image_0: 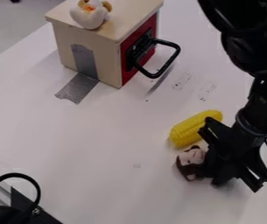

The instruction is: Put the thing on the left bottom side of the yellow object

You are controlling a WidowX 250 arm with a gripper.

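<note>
The black gripper hangs low over the table at the right, beside a small stuffed toy with a pale face and dark brown fur. The toy's head shows just left of the gripper, close against it, while the rest of it is hidden behind the black parts. Just above the toy lies a yellow corn cob, slanting from lower left to upper right, its right end close to the gripper. Whether the gripper holds the toy cannot be told.
At the top left stands a wooden box with a red front and a black handle jutting right. A cracked egg toy sits on top. Grey tape runs onto the white table. A black object occupies the bottom left corner.
</note>
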